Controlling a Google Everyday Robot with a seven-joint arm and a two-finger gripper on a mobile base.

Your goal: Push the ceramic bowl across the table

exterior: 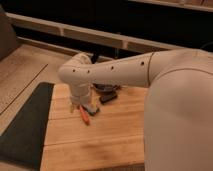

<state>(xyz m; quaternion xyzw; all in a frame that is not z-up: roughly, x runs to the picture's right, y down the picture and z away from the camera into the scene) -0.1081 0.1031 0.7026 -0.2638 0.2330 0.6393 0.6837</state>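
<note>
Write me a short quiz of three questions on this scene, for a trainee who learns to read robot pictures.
1. True or false: the small round dark ceramic bowl stands on the dark grey mat.
2. Where is the gripper? A) high above the mat; B) raised over the light wooden table, close to the flat blue rectangular block; C) off the table, over the floor.
3. Fill in: the thin thing lying on the table beside the blue block is ____ in colour.

Key: 1 false, the bowl stands on the table and the mat lies beside the table; 2 B; 3 orange.
</note>
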